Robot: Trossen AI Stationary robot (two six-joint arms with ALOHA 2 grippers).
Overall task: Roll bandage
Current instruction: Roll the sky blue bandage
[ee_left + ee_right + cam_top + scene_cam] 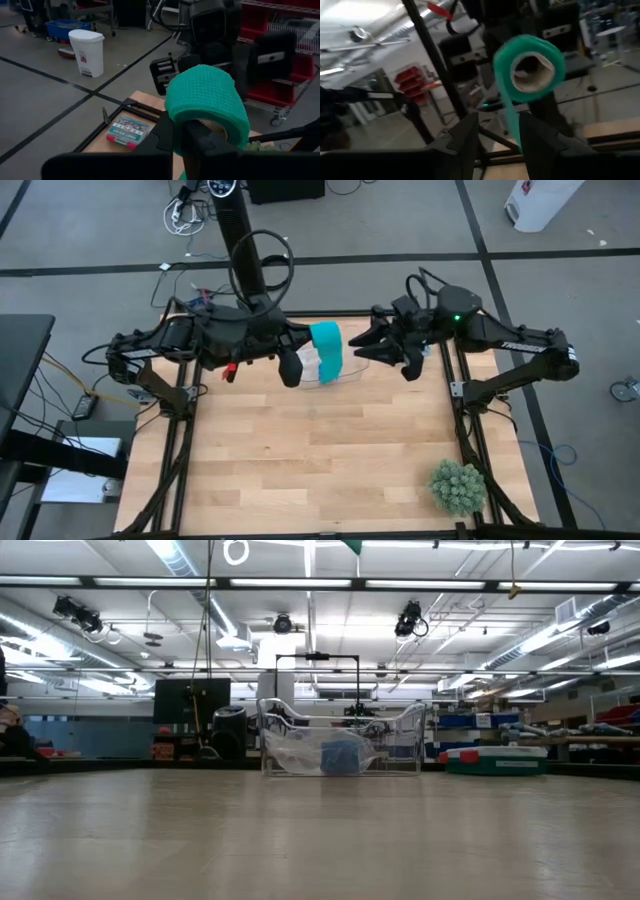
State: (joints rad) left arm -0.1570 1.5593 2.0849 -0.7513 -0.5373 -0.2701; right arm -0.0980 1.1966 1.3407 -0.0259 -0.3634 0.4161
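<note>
The teal-green soft fabric bandage is held in the air above the clear plastic bin that stands at the far edge of the pale wooden bench. Most of it is already wound into a fat coil on a cardboard core, and the left pincer is closed on that coil, one finger seeming to pass through the core. From the coil a short tail of ribbon hangs down toward the bin.

The right pincer sits just beside the coil, on the side of the bin away from the left arm, with its fingers parted and nothing between them; the loose tail hangs just beyond them, and whether it touches either finger cannot be told.

By my reading the rolling is well along: the bulk is wound, and what is left is to take up the hanging tail and press it onto the coil.

Inside the bin lie a crumpled clear plastic bag and a blue roll, directly under the work, so the tail could drop among them. A small green spiky plant stands at the bench's near corner, well apart from the bin. A white pedal bin stands on the floor beyond the bench.
</note>
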